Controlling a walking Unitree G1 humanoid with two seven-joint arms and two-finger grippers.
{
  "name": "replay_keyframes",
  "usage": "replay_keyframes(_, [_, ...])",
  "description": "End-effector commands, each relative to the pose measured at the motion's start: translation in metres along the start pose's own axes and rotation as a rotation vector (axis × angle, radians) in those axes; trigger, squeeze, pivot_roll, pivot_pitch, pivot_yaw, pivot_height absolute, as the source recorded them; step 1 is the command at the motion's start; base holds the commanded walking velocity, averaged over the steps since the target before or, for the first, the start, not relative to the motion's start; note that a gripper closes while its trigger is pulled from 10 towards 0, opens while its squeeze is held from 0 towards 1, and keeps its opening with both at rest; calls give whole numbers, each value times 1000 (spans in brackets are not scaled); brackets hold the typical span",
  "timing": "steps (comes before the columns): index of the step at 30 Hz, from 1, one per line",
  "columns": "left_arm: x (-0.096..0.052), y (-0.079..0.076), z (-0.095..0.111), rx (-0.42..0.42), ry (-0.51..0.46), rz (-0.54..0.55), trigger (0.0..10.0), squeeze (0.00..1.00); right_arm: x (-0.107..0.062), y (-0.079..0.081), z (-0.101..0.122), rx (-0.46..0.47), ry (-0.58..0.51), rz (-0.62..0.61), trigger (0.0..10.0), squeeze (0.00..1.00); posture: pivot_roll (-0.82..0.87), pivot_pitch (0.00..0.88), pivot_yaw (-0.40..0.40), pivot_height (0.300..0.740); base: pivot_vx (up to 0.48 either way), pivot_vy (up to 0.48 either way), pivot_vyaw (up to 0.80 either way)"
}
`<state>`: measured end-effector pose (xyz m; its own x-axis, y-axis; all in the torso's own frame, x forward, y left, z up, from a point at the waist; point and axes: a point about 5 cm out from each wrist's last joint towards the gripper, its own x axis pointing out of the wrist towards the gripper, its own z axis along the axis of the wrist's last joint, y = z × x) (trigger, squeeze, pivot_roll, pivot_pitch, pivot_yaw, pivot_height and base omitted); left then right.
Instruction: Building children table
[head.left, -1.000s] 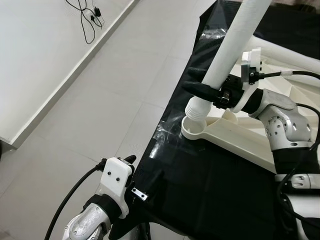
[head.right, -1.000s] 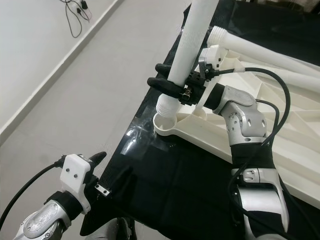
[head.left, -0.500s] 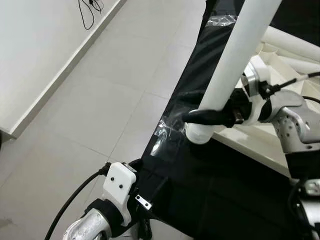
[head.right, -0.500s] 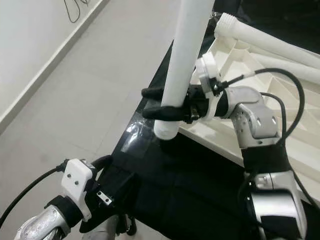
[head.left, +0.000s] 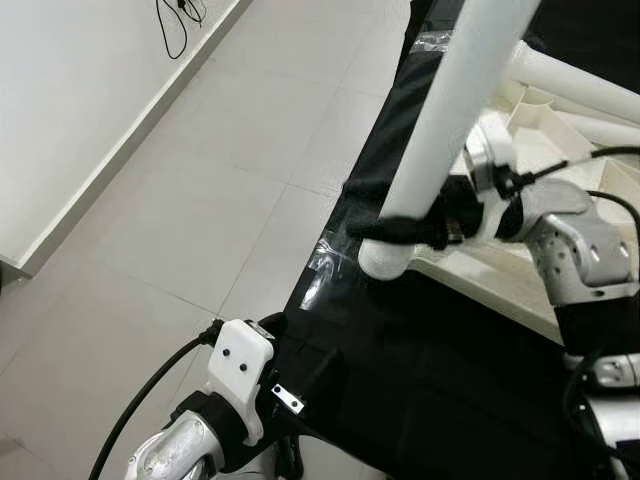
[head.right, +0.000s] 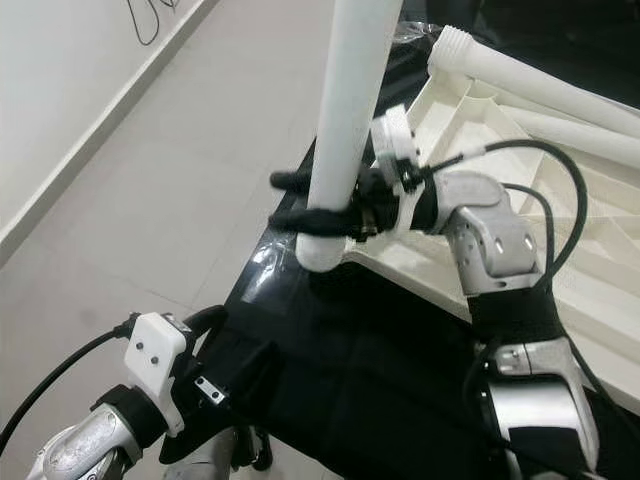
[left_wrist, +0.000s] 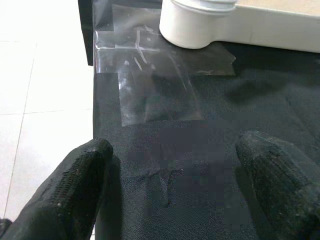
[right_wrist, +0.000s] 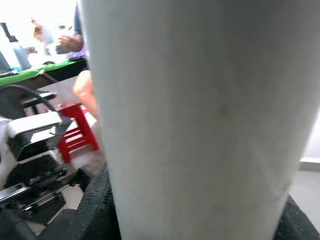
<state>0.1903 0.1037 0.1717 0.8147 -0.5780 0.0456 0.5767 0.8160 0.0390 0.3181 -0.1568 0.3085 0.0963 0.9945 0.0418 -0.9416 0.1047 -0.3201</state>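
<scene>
White leg (head.right: 345, 120) stands gripped by the right gripper (head.right: 315, 205) over the tabletop (head.right: 560, 240) corner to join it, while the left gripper (left_wrist: 175, 200) waits wide open.

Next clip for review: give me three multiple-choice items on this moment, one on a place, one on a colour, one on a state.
1. Where is the lower end of the table leg?
A. at the corner socket of the tabletop
B. lying flat on the floor
C. in the left end effector

2. What colour is the mat under the parts?
A. green
B. black
C. red

3. What is the state of the right end effector?
A. open, away from everything
B. shut on the table leg
C. shut on a cable

Answers: 1 A, the leg's end sits at the white corner by the mat's edge; 2 B, the eye views show dark cloth; 3 B, its black fingers clamp the white tube, while the left end effector hangs open over the mat.
</scene>
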Motion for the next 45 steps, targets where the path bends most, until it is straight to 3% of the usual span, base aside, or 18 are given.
replay_keyframes(1, [-2,-1,-7,-8,30,-3,10000,0,-1,1,-6,8,25,-8,10000,0,22,442,63,740,0,0,0])
replay_keyframes(19, [-3,-4,-3,4,10,-36,10000,0,-7,-4,-11,1,58,-69,10000,0,26,445,65,740,0,0,0])
replay_keyframes(35, [-2,-4,-3,10,4,-39,10000,0,7,-1,-21,-50,112,-82,10000,0,23,434,61,740,0,0,0])
replay_keyframes(45, [-2,-4,-5,8,6,-41,10000,0,12,17,-24,-86,136,-58,10000,0,17,428,66,740,0,0,0])
